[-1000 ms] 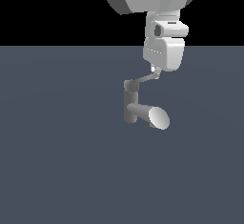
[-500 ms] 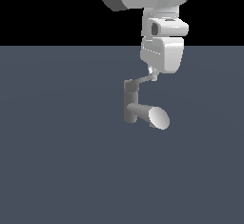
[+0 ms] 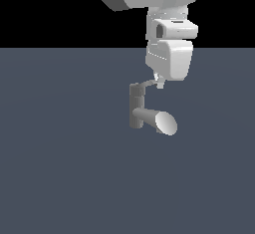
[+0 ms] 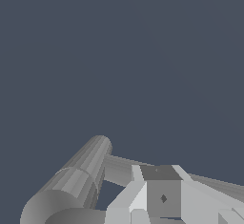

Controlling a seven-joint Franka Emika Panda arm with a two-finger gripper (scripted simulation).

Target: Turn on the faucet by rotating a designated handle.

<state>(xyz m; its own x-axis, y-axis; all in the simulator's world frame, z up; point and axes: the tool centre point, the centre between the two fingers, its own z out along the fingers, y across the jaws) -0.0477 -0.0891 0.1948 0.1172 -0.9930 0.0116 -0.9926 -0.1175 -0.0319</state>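
While hanging over the faucet (image 3: 137, 106), gripper (image 3: 159, 82) meets handle (image 3: 147, 83) tip.
Claw state unclear; spout's pale face points toward exterior view's right.

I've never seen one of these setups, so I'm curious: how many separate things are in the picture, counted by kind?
Faucets: 1, the grey faucet with its thin handle
Robot arms: 1, white, its gripper at the handle's end
Floor surfaces: 1, the dark blue-grey floor
Total: 3

The white tool (image 3: 159, 82) is hanging at the handle's (image 3: 148, 83) outer end, above the faucet's (image 3: 138, 109) spout.
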